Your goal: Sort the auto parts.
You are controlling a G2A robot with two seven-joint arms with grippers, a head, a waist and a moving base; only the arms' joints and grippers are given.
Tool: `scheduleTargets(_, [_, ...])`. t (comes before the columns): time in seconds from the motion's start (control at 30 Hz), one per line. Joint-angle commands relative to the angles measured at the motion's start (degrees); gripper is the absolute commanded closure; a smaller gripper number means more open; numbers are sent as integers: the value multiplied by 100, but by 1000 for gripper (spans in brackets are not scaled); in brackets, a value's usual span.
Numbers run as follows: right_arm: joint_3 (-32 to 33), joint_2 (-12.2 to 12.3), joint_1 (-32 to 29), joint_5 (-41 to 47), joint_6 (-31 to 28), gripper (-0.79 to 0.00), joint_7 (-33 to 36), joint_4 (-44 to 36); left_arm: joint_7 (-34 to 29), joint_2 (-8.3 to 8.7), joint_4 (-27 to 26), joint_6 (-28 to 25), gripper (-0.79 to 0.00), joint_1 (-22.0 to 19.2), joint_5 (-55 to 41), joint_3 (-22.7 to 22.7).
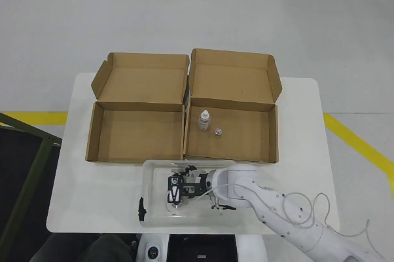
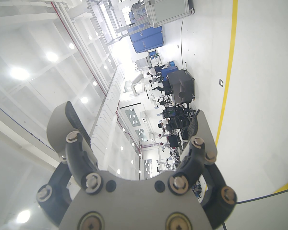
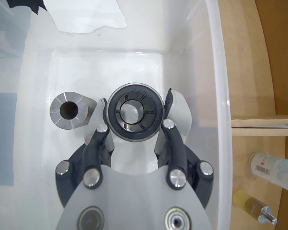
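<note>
We see our right gripper (image 3: 136, 107) clasping a black ring (image 3: 113, 117) inside the clear bin (image 3: 216, 72), hole facing up — left gripper (image 2: 134, 113) spread wide.

Overall light: bright and even, falling from overhead; the table (image 1: 295, 131) reads almost white.
Source: rows of round ceiling lamps (image 2: 19, 72) in the left wrist view, with a washed-out glow far down the hall.
Shadows: soft and faint; a pale grey shade lies on the clear bin (image 3: 216, 48) floor beside the steel sleeve (image 3: 68, 113).
Glare: white streaks on the bin's walls; glints on the sleeve's cut face and on the bearing (image 3: 135, 130) rim.
Distortion: both wrist views bend lines near the edges; the yellow floor line (image 2: 228, 72) curves.
Backlight: the left end effector (image 2: 134, 111) looks dark against the bright hall.
</note>
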Motion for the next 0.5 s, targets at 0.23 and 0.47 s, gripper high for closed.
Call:
scheduleTargets(0.23, [51,-27,2,109,-186,0,-146,-18,0,0,0,0,-785,0,0,0])
scheduleTargets(0.47, [221,-8,-50,254,-270,0,-200,-315,0,0,0,0,-785,0,0,0])
